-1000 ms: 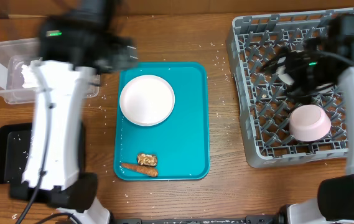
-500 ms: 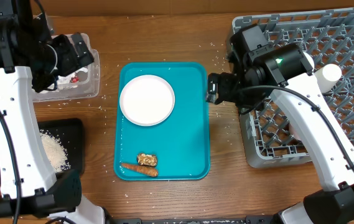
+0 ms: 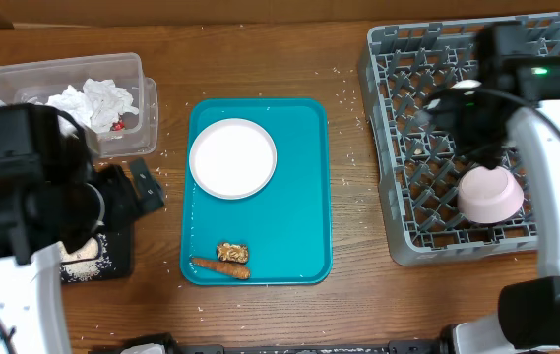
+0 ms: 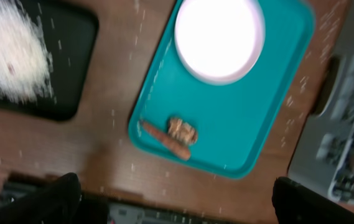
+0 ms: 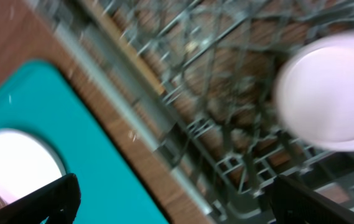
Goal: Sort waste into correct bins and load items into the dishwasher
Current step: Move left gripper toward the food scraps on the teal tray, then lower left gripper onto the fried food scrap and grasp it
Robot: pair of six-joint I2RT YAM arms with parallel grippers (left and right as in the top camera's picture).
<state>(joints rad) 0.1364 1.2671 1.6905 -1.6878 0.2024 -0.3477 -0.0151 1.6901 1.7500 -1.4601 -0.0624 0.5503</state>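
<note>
Tissue (image 3: 93, 98) and wrapper (image 3: 117, 125) lay in the clear tub (image 3: 4, 79) at upper left, rice (image 4: 12, 53) in the black tray (image 4: 77, 62) at left and a bowl (image 3: 489, 193) and other dishes in the rack (image 3: 388, 226) at right, while plate (image 3: 232, 157), carrot (image 3: 220, 266) and brown chunk (image 3: 232, 252) waited on the central teal tray (image 3: 299, 226), left gripper (image 4: 177, 202) and right gripper (image 5: 177, 202) both spread, empty.

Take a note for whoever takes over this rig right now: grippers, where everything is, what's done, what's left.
Left gripper: open, empty, above the table near the black tray.
Right gripper: open, empty, above the rack.
Done: tissue and wrapper are in the clear tub; rice is in the black tray; a pink bowl and other dishes are in the rack.
Left: plate, carrot and brown chunk lie on the teal tray. The plate goes to the rack, the scraps to a bin.
The right arm hides part of the rack.
</note>
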